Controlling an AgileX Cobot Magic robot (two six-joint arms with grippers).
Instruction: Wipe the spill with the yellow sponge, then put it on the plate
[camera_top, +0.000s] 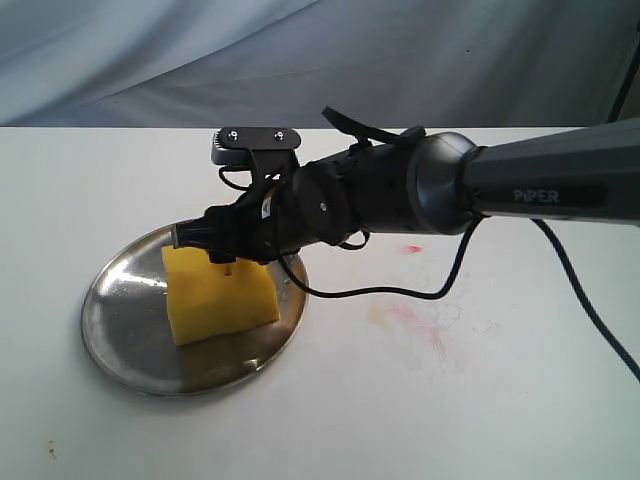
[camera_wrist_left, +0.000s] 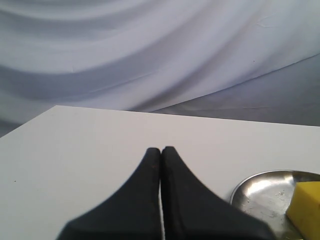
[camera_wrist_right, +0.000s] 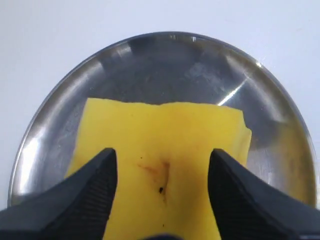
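Between the fingers (camera_wrist_right: 100, 180) of the right gripper (camera_wrist_right: 162, 155), which stand spread apart and hold nothing, the top face of the yellow sponge (camera_wrist_right: 165, 125) shows with its small dark dent roughly centred in the gap. The sponge is wider than that gap, so the fingers sit over its top and not against its sides; whether their tips touch the foam cannot be told. The sponge lies flat inside the plate (camera_wrist_right: 150, 65), toward the side the arm reaches in from, with bare metal showing around most of it. Beyond the plate's rim, on the white worktop (camera_top: 450, 420), the spill (camera_top: 415, 320) appears as a faint pinkish-red smear with an amber tinge, well apart from the gripper and under the arm's long reach. The step in hand looks like the last one, leaving the sponge on the plate, and it seems all but done. The next move likely calls for a straight lift so the open fingers clear the foam without dragging it off the metal. The left gripper (camera_wrist_left: 161, 150) is off to one side of the plate, its fingers (camera_wrist_left: 145, 195) pressed together on nothing.
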